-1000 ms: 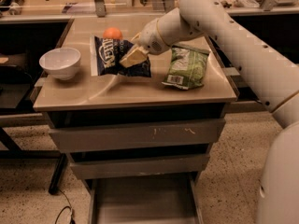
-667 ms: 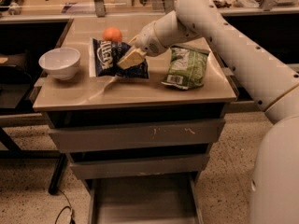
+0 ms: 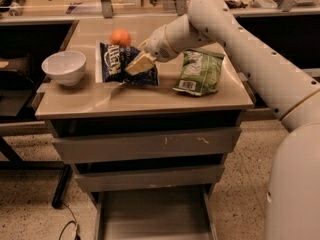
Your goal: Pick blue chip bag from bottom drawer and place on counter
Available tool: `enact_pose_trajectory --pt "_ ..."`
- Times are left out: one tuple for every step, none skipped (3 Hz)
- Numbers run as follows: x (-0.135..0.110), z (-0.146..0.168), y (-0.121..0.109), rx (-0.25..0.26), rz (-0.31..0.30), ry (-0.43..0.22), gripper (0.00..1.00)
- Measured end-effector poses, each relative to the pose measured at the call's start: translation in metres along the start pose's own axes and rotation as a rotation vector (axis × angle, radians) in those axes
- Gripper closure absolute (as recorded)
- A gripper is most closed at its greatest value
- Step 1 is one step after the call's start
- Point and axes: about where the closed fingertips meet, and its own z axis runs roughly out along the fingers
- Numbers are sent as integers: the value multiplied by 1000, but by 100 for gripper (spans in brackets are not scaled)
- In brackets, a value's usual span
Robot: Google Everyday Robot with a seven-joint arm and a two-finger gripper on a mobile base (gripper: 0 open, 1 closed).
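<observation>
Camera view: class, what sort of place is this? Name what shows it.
Probably a robotics lab or office workspace: a beige glossy counter topping a grey metal drawer unit, cluttered workbenches behind, and a white robot arm whose pincer sits at the dark navy chip bag.

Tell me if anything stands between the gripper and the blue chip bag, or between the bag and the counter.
Nothing visible does. The gripper sits right at the blue chip bag, which already lies on the counter.

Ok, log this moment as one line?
blue chip bag: lying on counter | gripper: at the bag's edge toward the green chip bag | bottom drawer: open | nearby: orange, white bowl
</observation>
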Motion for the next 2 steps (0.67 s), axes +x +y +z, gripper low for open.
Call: enact_pose_trajectory --pt "0 0 0 0 0 0 58" --pt "0 0 0 0 0 0 35"
